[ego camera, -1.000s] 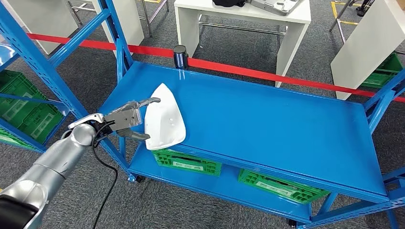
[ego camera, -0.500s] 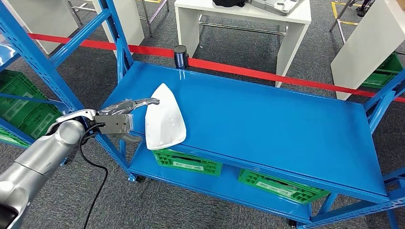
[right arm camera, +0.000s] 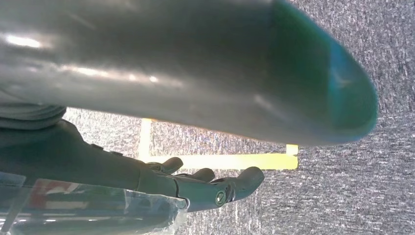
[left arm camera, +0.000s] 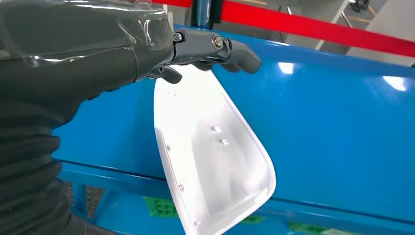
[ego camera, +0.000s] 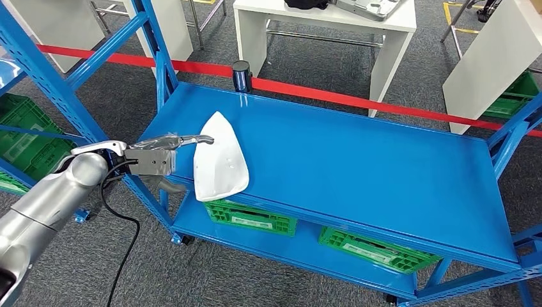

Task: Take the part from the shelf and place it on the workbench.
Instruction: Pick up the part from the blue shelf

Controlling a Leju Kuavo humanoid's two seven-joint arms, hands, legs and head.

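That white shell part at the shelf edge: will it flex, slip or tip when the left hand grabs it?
The white part looks like a thin moulded shell, so probably light and fairly stiff. Its glossy surface may be slippery under the left hand's fingers. One end seems to overhang the blue shelf's front edge, so a downward push there could tip it off.

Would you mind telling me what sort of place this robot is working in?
Probably a factory or warehouse floor: blue steel shelving holding green crates, white workbenches, and a red barrier tape across grey carpet.
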